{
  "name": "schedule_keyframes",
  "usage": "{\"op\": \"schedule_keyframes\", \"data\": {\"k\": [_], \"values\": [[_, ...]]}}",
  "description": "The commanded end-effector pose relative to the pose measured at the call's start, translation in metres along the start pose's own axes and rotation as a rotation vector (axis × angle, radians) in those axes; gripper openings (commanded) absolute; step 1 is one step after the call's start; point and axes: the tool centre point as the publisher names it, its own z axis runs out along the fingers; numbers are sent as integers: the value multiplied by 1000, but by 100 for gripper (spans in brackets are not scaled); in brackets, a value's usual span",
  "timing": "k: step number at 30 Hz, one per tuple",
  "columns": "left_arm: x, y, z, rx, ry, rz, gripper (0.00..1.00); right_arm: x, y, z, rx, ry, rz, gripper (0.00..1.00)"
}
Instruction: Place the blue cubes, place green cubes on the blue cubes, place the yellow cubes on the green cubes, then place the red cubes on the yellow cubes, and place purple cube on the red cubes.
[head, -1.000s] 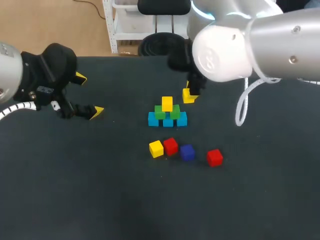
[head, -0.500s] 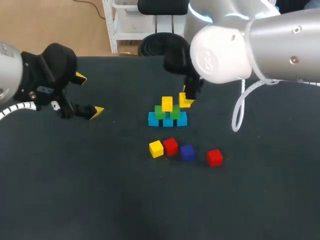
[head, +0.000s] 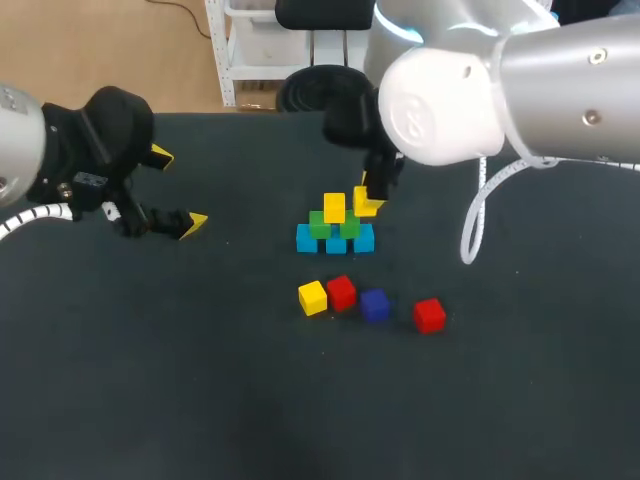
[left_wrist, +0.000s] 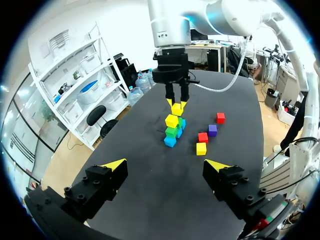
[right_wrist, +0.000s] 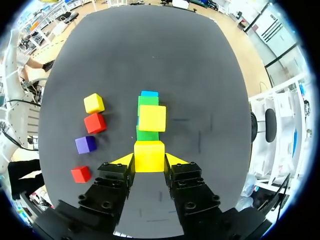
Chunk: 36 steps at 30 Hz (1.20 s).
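Three blue cubes (head: 336, 243) stand in a row mid-table, with two green cubes (head: 320, 224) on them and one yellow cube (head: 334, 207) on the greens. My right gripper (head: 370, 198) is shut on a second yellow cube (right_wrist: 149, 156), held just above and right of the pile's right green cube (head: 351, 224). In the right wrist view the stack (right_wrist: 149, 112) lies right ahead of the held cube. My left gripper (head: 178, 190) hangs open and empty far left of the stack (left_wrist: 172, 131); its fingertips (left_wrist: 114, 164) stand wide apart.
Loose cubes lie in a row in front of the stack: a yellow one (head: 313, 297), a red one (head: 342, 292), a purple one (head: 375, 304) and another red one (head: 430, 314). The dark table (head: 200, 380) spreads around them.
My right gripper has carried its yellow cube leftward, closer to the stack. The left arm and the loose cubes have not moved.
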Motion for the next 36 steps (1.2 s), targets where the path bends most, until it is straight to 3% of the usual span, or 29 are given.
{"op": "schedule_keyframes", "data": {"k": [1, 36], "values": [[1, 1, 0, 2, -4, 2, 100, 0, 5, 0, 0, -1, -5, 0], [1, 1, 0, 2, -4, 2, 100, -10, 6, 9, -1, 8, -30, 0]]}}
